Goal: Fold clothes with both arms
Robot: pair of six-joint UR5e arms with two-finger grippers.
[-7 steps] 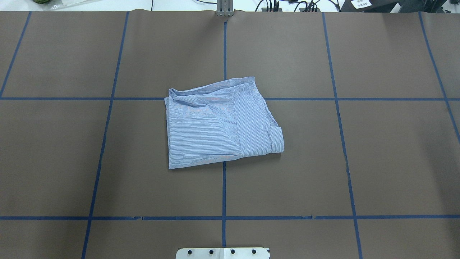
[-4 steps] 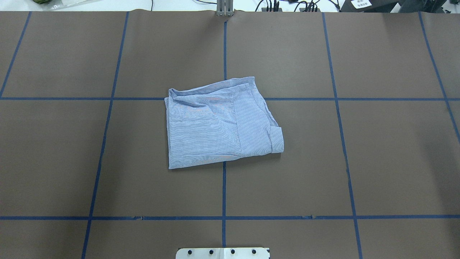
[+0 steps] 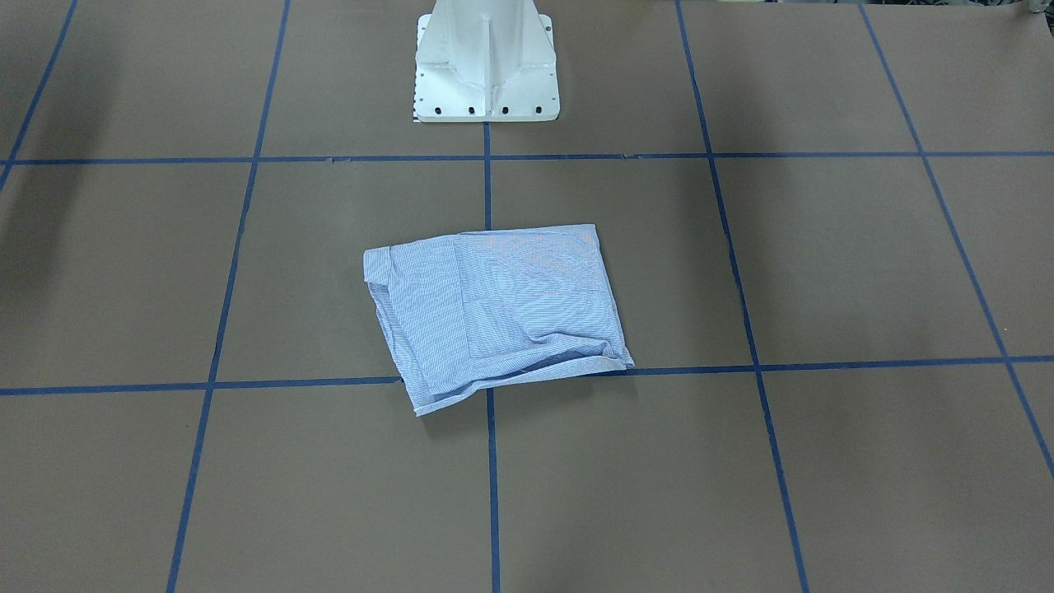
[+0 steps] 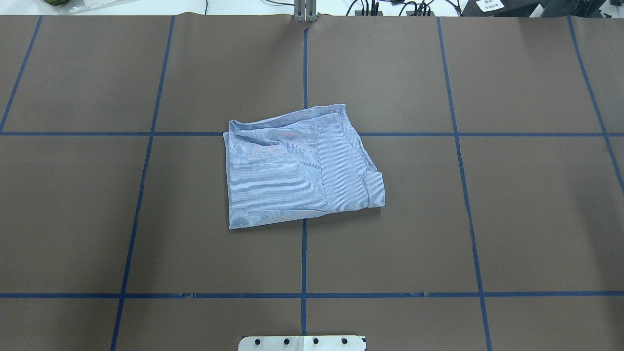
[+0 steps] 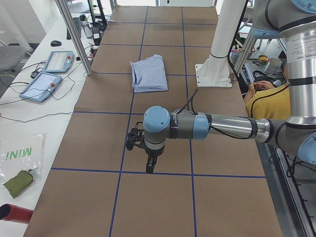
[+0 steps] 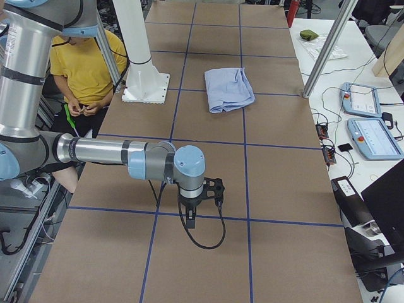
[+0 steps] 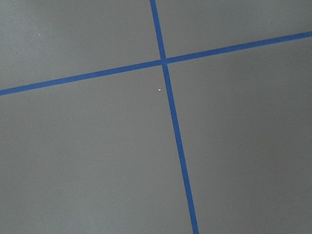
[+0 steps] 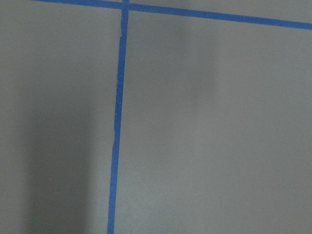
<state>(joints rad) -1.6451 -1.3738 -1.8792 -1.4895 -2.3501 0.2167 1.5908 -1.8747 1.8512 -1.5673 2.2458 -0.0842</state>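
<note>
That folded shirt (image 4: 297, 170) looks light and limp; I'd pinch its layered corners. Whether the left claw (image 5: 149, 167) and the right claw (image 6: 191, 221) are clenched, I cannot tell.

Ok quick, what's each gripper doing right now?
Left gripper: cannot tell, open or shut; clear of the shirt.
Right gripper: cannot tell either; clear of the shirt.

The left arm (image 5: 222, 127) is stretching out level, left gripper (image 5: 150, 167) pointing down. The right arm (image 6: 107, 151) is doing likewise, right gripper (image 6: 190, 219) down; jaw states unclear.
</note>
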